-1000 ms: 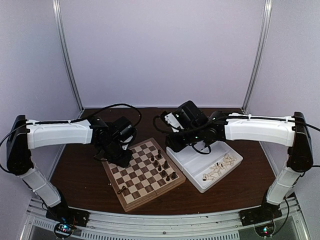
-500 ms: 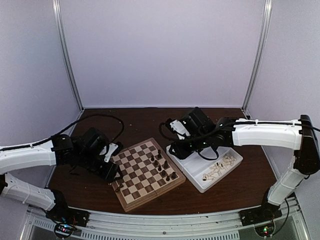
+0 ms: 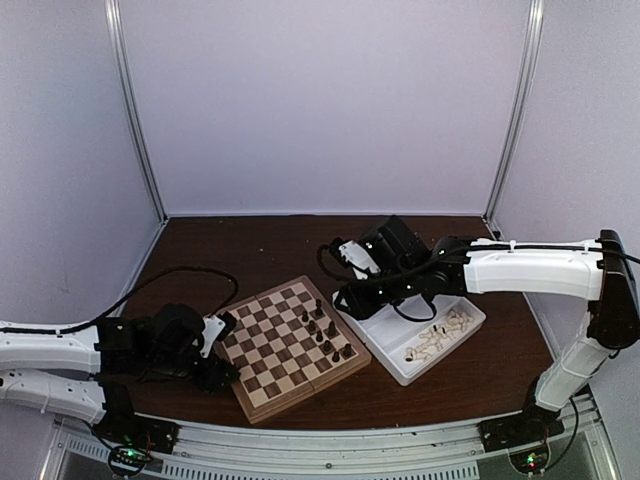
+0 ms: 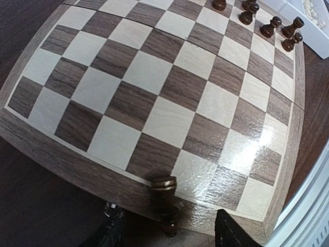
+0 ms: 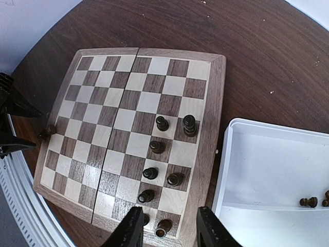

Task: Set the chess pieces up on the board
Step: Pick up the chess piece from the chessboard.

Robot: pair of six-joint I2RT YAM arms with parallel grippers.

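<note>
L jaws released, straddling w/o touching one dark piece (image 4: 163, 200) on the board (image 4: 169, 118)'s near-left border, not yet on a square. R jaws part-open, empty, above board's tray-side edge. Several dark pieces (image 5: 157, 146) stand by that edge; cream pieces (image 3: 435, 340) lie in tray (image 3: 383, 333) beside board, so most setup remains, I'd judge.

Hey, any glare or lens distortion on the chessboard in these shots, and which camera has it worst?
Left wrist view: worst; a bright sheen washes out squares toward the right of the square checked wooden chessboard, whose edges bow. Right wrist view: faint glare, milder bowing of the board beside the white plastic tray. Top view: even, soft light; the small dark wooden chess pieces look tiny and indistinct.
</note>
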